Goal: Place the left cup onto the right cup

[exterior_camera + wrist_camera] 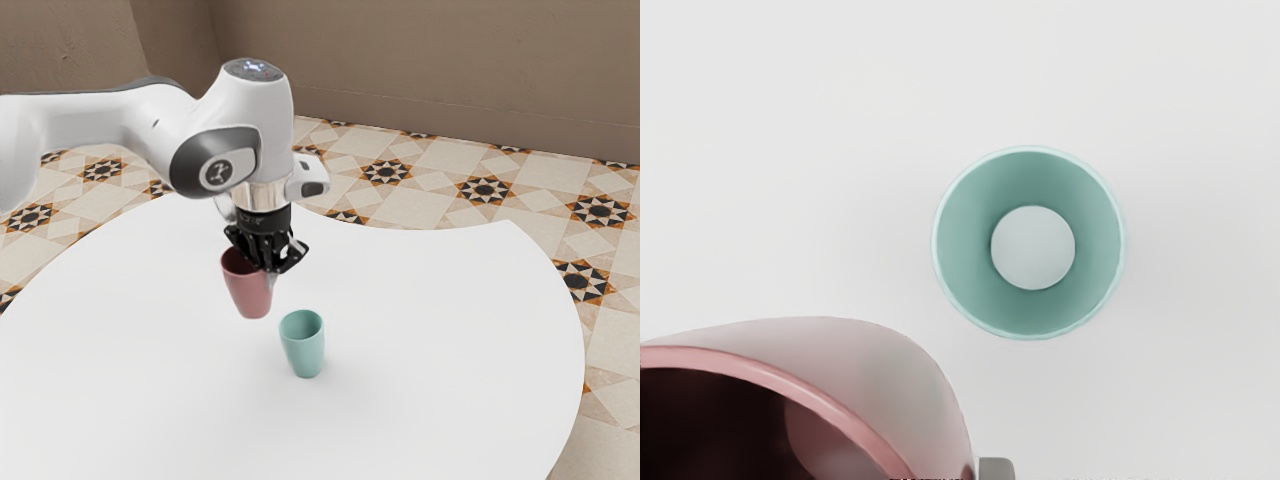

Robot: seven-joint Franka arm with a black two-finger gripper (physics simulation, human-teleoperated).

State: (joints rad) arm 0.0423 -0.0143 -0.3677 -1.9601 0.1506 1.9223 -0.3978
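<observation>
Pink cup [810, 400], pinched at its rim by the gripper [266, 256], hangs mid-frame in the exterior view, teal cup [301, 343] just lower right; carry step, next needs centring above teal, then lowering

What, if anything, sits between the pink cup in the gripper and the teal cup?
Nothing visible. The gripper holds the pink cup by its rim, beside the teal cup, which stands upright with its mouth open and empty. Only bare white table lies between them.
</observation>
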